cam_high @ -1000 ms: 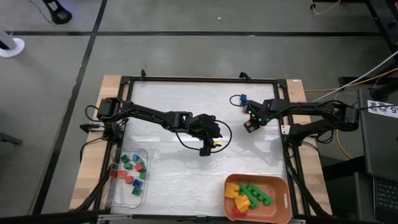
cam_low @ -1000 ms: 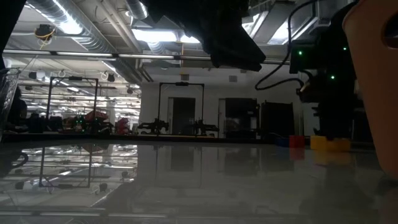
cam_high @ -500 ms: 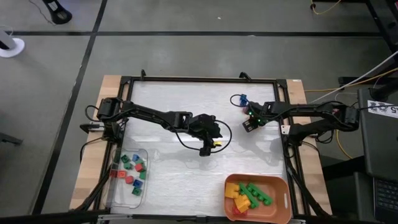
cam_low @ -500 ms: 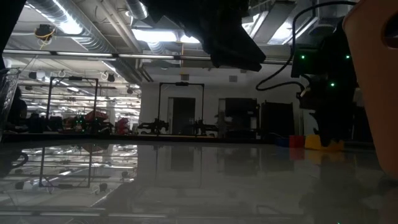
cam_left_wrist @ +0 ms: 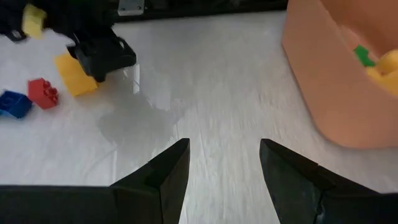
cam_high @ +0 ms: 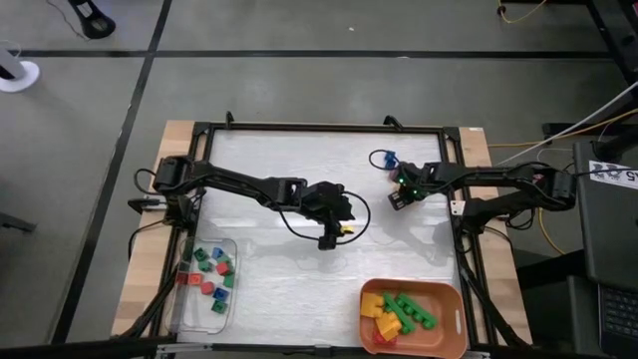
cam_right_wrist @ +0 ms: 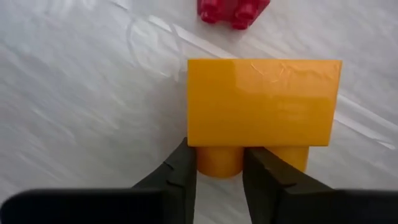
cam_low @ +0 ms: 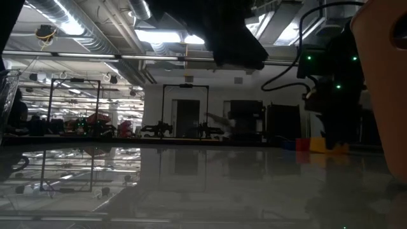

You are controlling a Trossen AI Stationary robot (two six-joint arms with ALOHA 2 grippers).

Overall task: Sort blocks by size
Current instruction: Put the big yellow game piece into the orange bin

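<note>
A yellow brick (cam_right_wrist: 263, 102) lies on its side on the white table, studs pointing sideways, at the far right. My right gripper (cam_right_wrist: 219, 168) stands over it, shut on it; the left wrist view shows this gripper (cam_left_wrist: 99, 56) with the brick (cam_left_wrist: 74, 76). A red brick (cam_left_wrist: 42, 92) and a blue brick (cam_left_wrist: 13, 103) lie on the table just beyond. My left gripper (cam_left_wrist: 224, 162) hangs open above the table's middle (cam_high: 329, 239), with nothing between its fingers. My right gripper pinches one stud (cam_right_wrist: 217, 163) of the yellow brick between its two fingers (cam_right_wrist: 180, 171). The fingers come steeply from above, one on each side of that stud. The brick lies on the table on one broad side.
A clear tray (cam_high: 189, 299) with several small blocks stands at the near left. An orange bin (cam_high: 454, 329) with larger yellow, green and red bricks stands at the near right; its wall (cam_left_wrist: 323, 81) shows in the left wrist view. A black frame (cam_high: 319, 127) rims the table.
My right gripper has tipped a little and its fingers have come down at the yellow brick, which has stayed on the table.
</note>
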